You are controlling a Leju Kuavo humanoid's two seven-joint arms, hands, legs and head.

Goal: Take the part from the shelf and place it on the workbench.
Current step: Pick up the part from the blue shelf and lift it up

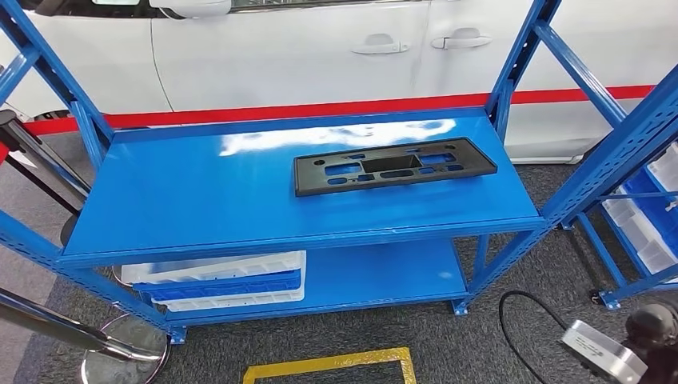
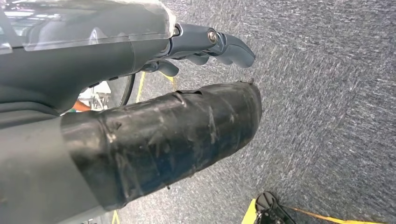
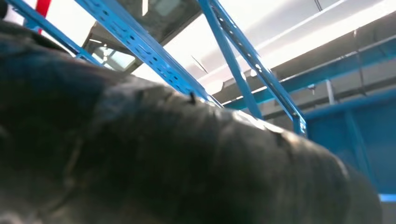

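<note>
Part, you see, lies flat on the blue shelf toward its right rear: a long, thin, stiff black panel, probably light; grip a long edge. Your left hand hangs empty, fingers loosely curled; right hand's state I cannot tell.

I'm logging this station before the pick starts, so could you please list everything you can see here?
part: one, black, flat slotted panel lying on the upper shelf board, toward the right.
shelf: one, blue metal rack with two boards, in front of the robot.
bins: a stack, white and blue, on the lower board at the left.
second rack: one, blue, at the right, holding white bins.
car: one, white, behind the shelf and a red barrier belt.
floor marking: one, yellow outline on the grey carpet.
cable: one, black, hanging from a device on the right arm.
left hand: one, dark grey, above the carpet, holding nothing.
right hand: one, black cover close to the lens; fingers hidden.
</note>
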